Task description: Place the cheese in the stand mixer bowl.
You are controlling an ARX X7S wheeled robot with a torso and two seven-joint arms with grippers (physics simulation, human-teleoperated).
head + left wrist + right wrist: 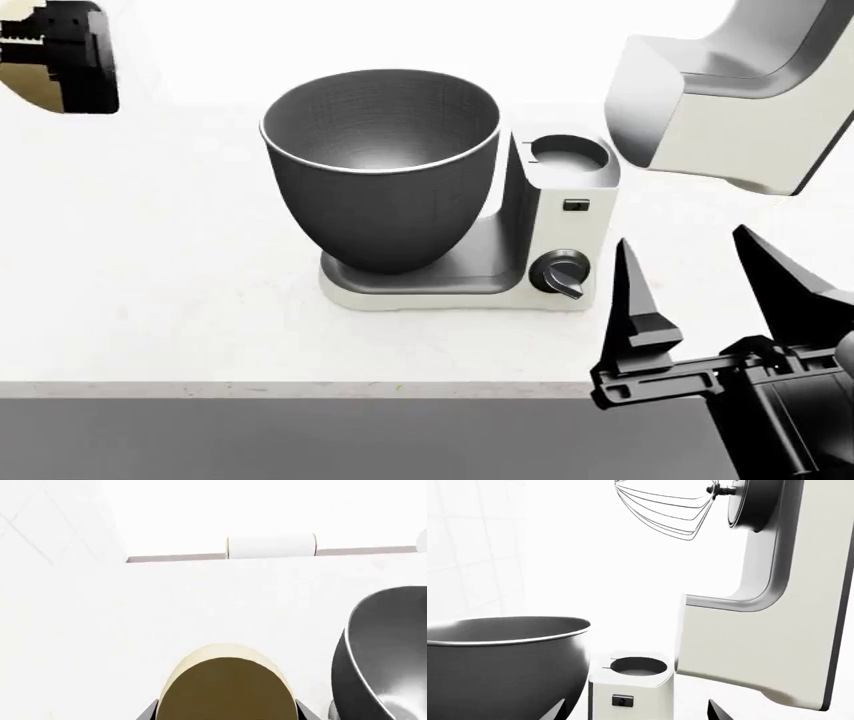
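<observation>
The cheese (pixel 227 680), a pale cream-yellow rounded lump with a shadowed face, sits between the two dark fingers of my left gripper (pixel 227 714), which is shut on it. In the head view the left gripper (pixel 60 55) is at the far left, raised and well left of the bowl, with a bit of the cheese (pixel 30 95) showing. The stand mixer bowl (pixel 380 150) is dark grey, deep and empty on the mixer base. It also shows in the left wrist view (pixel 390 655) and the right wrist view (pixel 500 665). My right gripper (pixel 707 290) is open and empty, right of the mixer.
The white mixer body (pixel 567 215) with a black knob (pixel 561 272) stands right of the bowl. Its tilted-up head (pixel 727 90) hangs above it, and the wire whisk (pixel 664 510) hangs from the head. A white roll (pixel 270 546) lies at the counter's back. The counter's front edge (pixel 294 388) is near.
</observation>
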